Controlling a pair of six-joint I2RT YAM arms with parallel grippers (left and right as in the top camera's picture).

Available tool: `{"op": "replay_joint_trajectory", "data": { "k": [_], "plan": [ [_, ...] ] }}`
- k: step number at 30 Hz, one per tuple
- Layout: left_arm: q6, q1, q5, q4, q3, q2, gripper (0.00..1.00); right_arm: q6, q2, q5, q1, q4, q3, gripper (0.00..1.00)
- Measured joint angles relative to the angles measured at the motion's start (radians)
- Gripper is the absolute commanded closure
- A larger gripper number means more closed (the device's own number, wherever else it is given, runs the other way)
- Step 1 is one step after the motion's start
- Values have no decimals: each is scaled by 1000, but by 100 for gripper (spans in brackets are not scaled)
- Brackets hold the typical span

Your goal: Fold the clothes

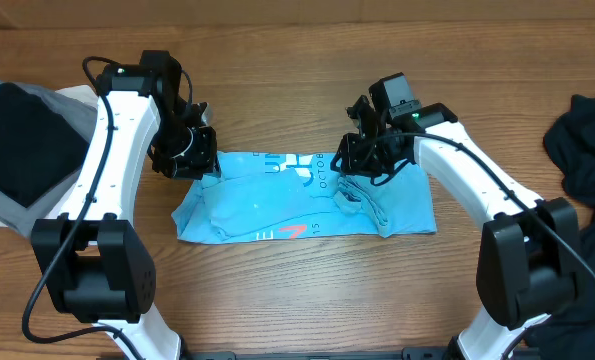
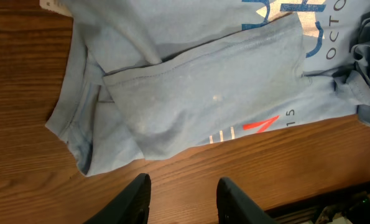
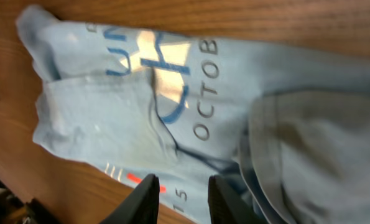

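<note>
Two claws, both released and empty: left claw (image 2: 183,194) and right claw (image 3: 180,193) hang over the sky-blue T-shirt (image 1: 277,205), which lies part-folded at the centre of the bench (image 1: 297,300). Step: between folds, by appearance. Next, you likely need matched grips at its ends.

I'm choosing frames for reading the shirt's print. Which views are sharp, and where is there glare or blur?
Overhead: sharp, evenly lit, faint shadows on the table. Left wrist: T-shirt crisp, print readable, dark left gripper slightly soft. Right wrist: whole frame soft, a bright glare patch washing out the white print.
</note>
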Motion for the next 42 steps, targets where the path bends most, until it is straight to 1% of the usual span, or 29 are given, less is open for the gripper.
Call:
{"op": "replay_joint_trajectory", "data": {
  "k": [3,4,7,11,13,16,18,21,25,29,30,31,32,33,34,42],
  "plan": [
    [0,0,0,-2,0,0,61,-10,0,25,-30,-95,21,69],
    [0,0,0,-2,0,0,61,-13,0,50,-43,-158,42,68],
    [0,0,0,-2,0,0,61,-13,-10,124,-84,-255,81,66],
    [0,0,0,-1,0,0,61,-26,-21,199,-116,-385,92,60],
    [0,0,0,2,0,0,61,-40,-21,215,-109,-396,86,56],
    [0,0,0,3,0,0,61,-50,-22,228,-80,-365,53,54],
    [0,0,0,2,0,0,61,-56,-22,233,-53,-311,20,51],
    [0,0,-1,2,0,0,61,-59,-22,237,-16,-224,-26,52],
    [0,0,-3,-2,0,0,61,-51,-22,238,-3,-140,-67,60],
    [0,0,-3,-2,0,0,61,-34,-22,251,-3,-92,-101,63],
    [0,0,-3,-2,0,0,61,-31,-22,253,-3,-89,-106,67],
    [0,0,-3,-2,0,0,61,-28,-22,255,-3,-86,-112,73],
    [0,0,-3,-2,0,0,62,-24,-22,256,-3,-85,-115,81],
    [0,0,-3,-2,0,0,61,-18,-22,258,-3,-85,-118,92],
    [0,0,-3,-2,0,0,61,-17,-22,257,-3,-85,-121,96],
    [0,0,-3,-2,0,0,61,-17,-22,237,-3,-75,-123,96]
  ]
}}
